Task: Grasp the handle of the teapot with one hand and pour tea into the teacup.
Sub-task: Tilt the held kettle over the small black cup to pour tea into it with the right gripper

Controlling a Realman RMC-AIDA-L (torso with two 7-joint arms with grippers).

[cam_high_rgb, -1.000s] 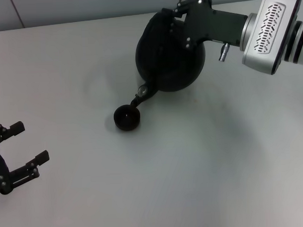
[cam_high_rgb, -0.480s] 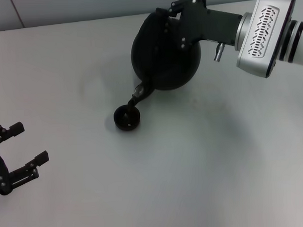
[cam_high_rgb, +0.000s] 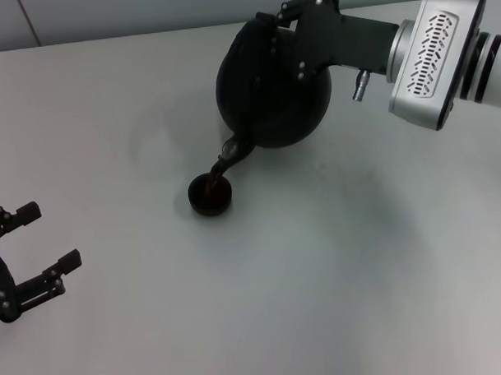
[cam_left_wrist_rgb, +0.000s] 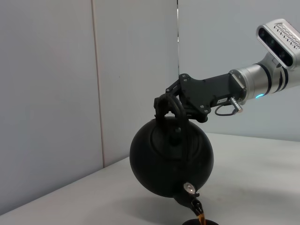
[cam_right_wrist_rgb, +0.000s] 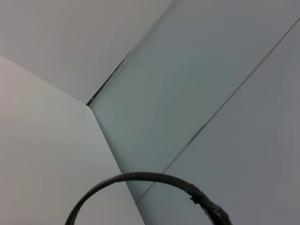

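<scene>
Right pincer is clamped on the handle of the teapot, holding the pot lifted off the desk and tipped spout-down. In the left wrist view the black fingers close around the top of the bail hoop, pot body hanging below it, round lid knob facing the camera. Spout sits directly above the teacup, just short of its rim. A thin brown stream of tea runs from the spout tip into the cup; in the head view the cup interior shows a dark reddish patch. Teacup stands upright on the desk, below and slightly to the robot's left of the teapot body, apart from it except for the stream. Right wrist view shows only a thin black arc against wall and desk, too little to say what it is. Left pincer is parked low over the desk, well away from the teacup on the robot's left and nearer the robot, fingers spread apart, gripping nothing.
</scene>
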